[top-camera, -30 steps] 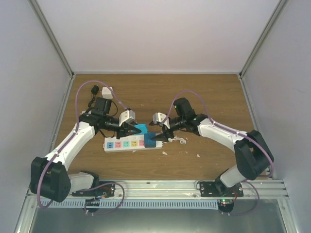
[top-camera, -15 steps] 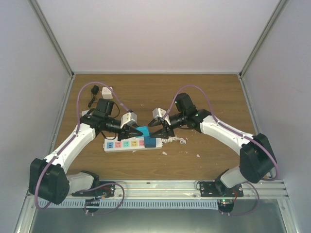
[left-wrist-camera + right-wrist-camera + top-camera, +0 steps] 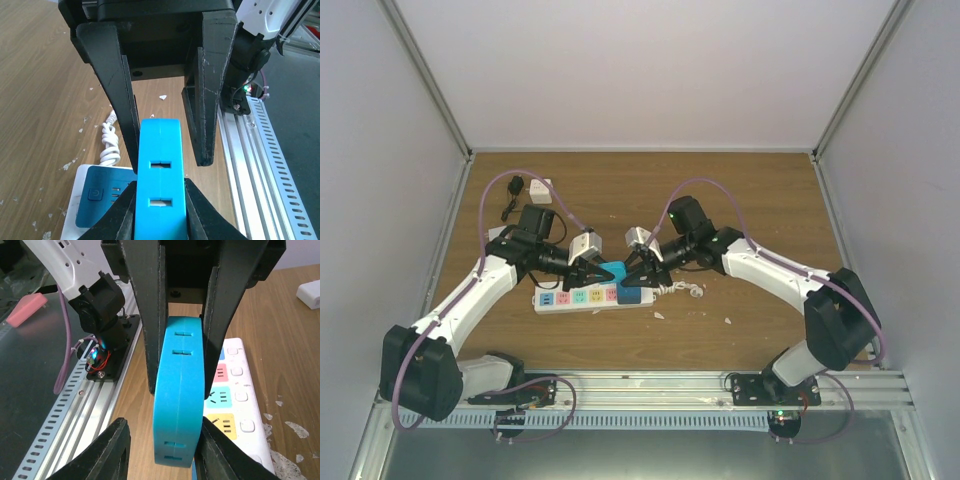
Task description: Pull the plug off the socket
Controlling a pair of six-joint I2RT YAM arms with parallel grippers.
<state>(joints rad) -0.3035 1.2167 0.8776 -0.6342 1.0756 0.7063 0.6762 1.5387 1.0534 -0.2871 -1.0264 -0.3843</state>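
A bright blue plug (image 3: 613, 271) is pinched in my left gripper (image 3: 600, 270), which is shut on its two flat sides (image 3: 160, 200). It hangs over the right part of the socket (image 3: 582, 296), a long white strip with coloured outlets; the prongs do not show. My right gripper (image 3: 632, 272) straddles the plug's other end (image 3: 165, 440). Its right finger (image 3: 225, 450) rests against the plug. The left finger (image 3: 107, 450) stands a clear gap away, so that gripper is open. The strip's blue switch panel (image 3: 100, 200) and coiled cord (image 3: 110, 145) lie beneath.
A white adapter (image 3: 540, 188) with a black lead (image 3: 514, 186) lies at the far left of the wooden table. White crumbs (image 3: 728, 321) dot the wood right of the cord. The aluminium rail (image 3: 650, 385) runs along the near edge. Enclosure walls stand on three sides.
My right gripper moved left from the strip's end up to the plug, and its jaws narrowed around it. The left gripper stayed shut on the plug and barely shifted.
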